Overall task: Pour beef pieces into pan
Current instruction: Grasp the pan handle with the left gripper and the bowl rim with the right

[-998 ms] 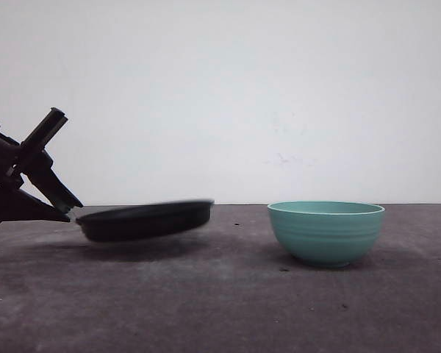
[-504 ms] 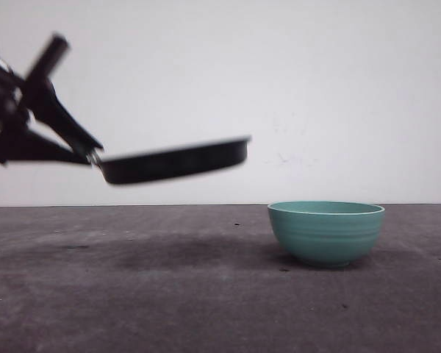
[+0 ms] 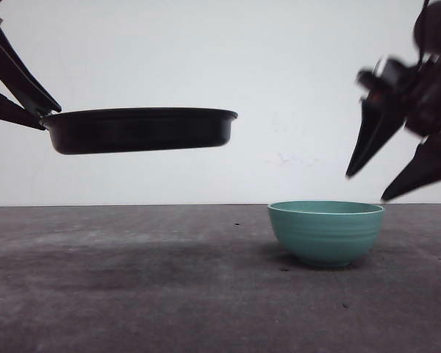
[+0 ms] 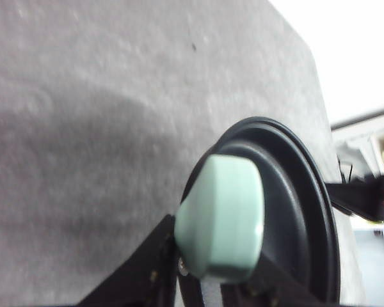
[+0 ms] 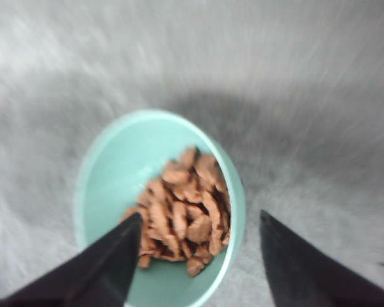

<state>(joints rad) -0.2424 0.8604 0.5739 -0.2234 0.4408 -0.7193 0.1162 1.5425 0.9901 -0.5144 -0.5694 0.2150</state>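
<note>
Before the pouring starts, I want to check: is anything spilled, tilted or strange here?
Nothing stands out. The beef pieces all lie inside the teal bowl, which stands upright on the table. The left gripper holds the pan level.

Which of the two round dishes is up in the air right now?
The black pan, held level above the table by the left gripper on its handle. The teal bowl sits on the table.

A matt black finish is seen on the pan [image 3: 140, 130]; its mint handle [image 4: 221, 219] looks smooth. The bowl [image 3: 326, 232] appears glazed, the grey surface [image 3: 169, 294] rough and dull.
</note>
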